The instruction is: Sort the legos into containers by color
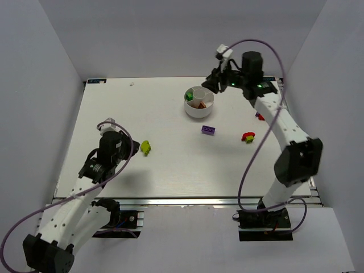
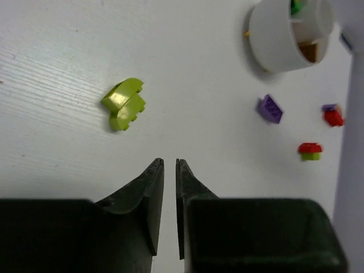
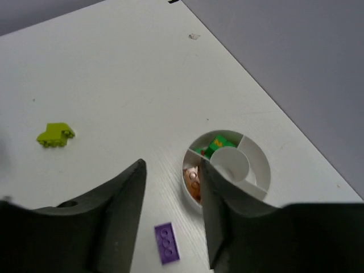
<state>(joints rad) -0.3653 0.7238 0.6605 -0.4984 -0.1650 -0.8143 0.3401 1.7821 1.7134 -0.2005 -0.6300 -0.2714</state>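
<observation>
White table [image 1: 170,176] | left gripper [image 2: 169,165] pretty much closed, empty, lime brick [image 2: 124,103] at its 11 o'clock | right gripper [image 3: 173,170] partly open, empty, hovering by dish [image 3: 259,179]

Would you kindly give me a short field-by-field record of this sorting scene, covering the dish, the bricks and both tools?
dish: white dish, round, with wedge sections around a central well
in dish: green brick and orange brick, in separate wedges
loose bricks: yellow-green brick; purple brick; red-and-green piece; red-and-purple piece
left tool: shut, empty, near the yellow-green brick
right tool: open, empty, above the dish's edge
</observation>
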